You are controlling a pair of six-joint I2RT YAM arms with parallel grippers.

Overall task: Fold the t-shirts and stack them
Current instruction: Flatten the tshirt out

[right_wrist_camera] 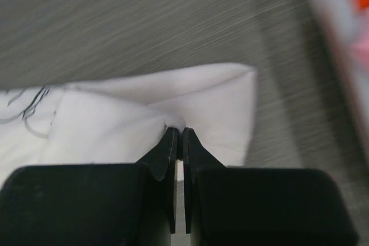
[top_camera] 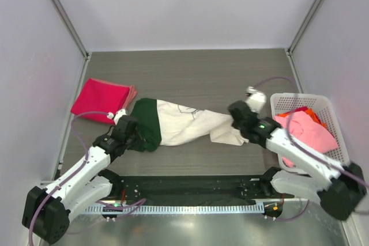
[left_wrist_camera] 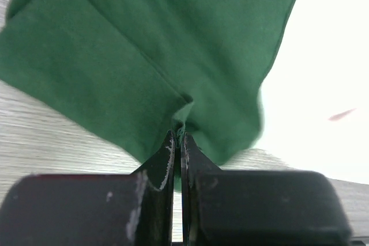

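Top external | cream-white t-shirt [top_camera: 190,124] | bunched lengthwise, dark green sleeve [top_camera: 149,125] at left

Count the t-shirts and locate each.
3: magenta-red one folded at left; cream-and-green one held by left gripper and right gripper; pink one in the basket, where orange cloth may be another.

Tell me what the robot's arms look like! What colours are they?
Both the left arm and the right arm have smooth white shells with chunky black joints and black bases. A thin lilac cable loops along each one. A tiny green light glows on the right arm. The fingers are black, pointed wedges with pale scuff marks.
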